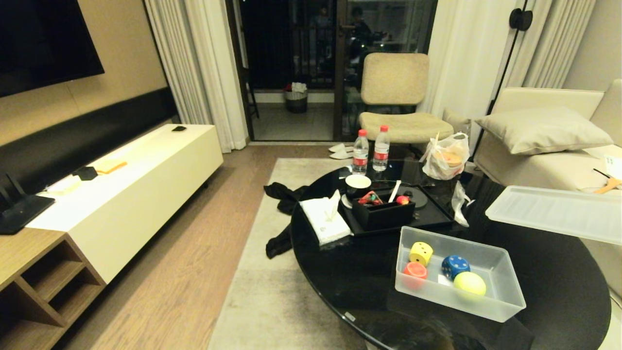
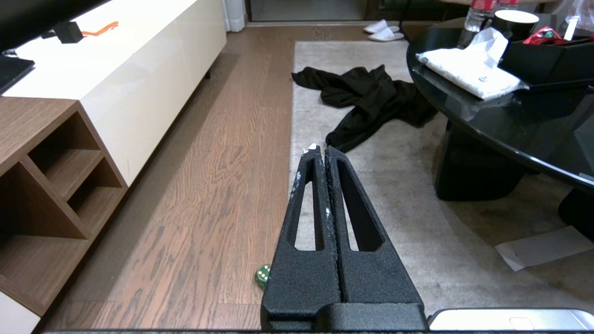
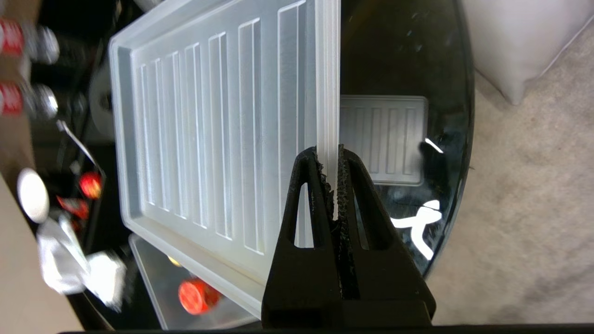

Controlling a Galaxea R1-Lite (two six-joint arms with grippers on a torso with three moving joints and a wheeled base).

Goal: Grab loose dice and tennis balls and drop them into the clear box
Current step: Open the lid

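The clear box stands on the round black table. Inside it lie a yellow die, a red die, a blue die and a tennis ball. Its ribbed lid hangs in the air to the box's right. My right gripper is shut on the lid's edge; below it the box and the red die show. My left gripper is shut and empty, parked well above the floor. A green die lies on the wooden floor below it.
A black organiser box, tissue pack, cup, two water bottles and a plastic bag crowd the table's far side. A black garment and a paper sheet lie on the rug. TV cabinet left, sofa right.
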